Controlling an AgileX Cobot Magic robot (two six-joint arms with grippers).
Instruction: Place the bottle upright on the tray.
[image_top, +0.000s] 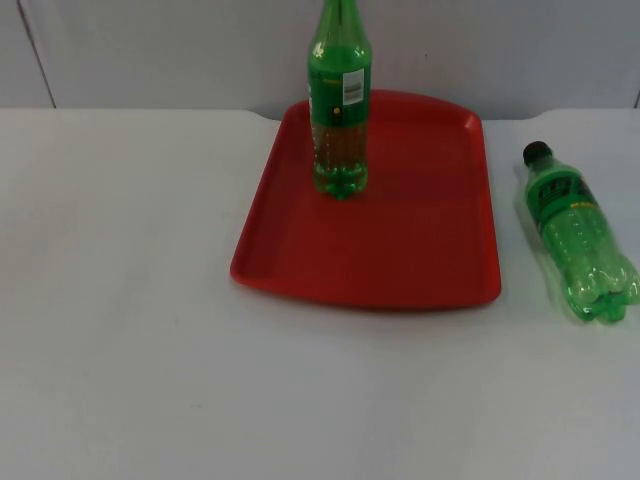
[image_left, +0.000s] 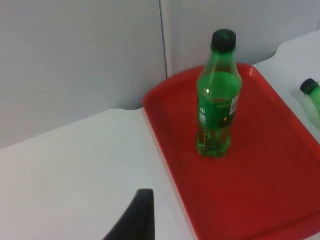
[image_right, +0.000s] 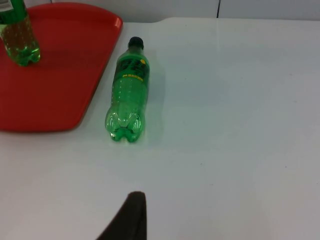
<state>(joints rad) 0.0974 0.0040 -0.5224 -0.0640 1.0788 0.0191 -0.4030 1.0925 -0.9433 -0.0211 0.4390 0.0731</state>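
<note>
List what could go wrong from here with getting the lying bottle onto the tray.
1. The lying bottle rests on its round side on the white table, beside the red tray; a pincer closing off-centre may roll it away.
2. The standing bottle already occupies the tray's far part; a swing across could tip it.
3. The tray's raised rim may catch the bottle's base if it comes in low.

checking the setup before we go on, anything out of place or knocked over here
One green bottle lies on its side on the white table, beside the red tray rather than on it. The other bottle stands upright on the tray.
</note>
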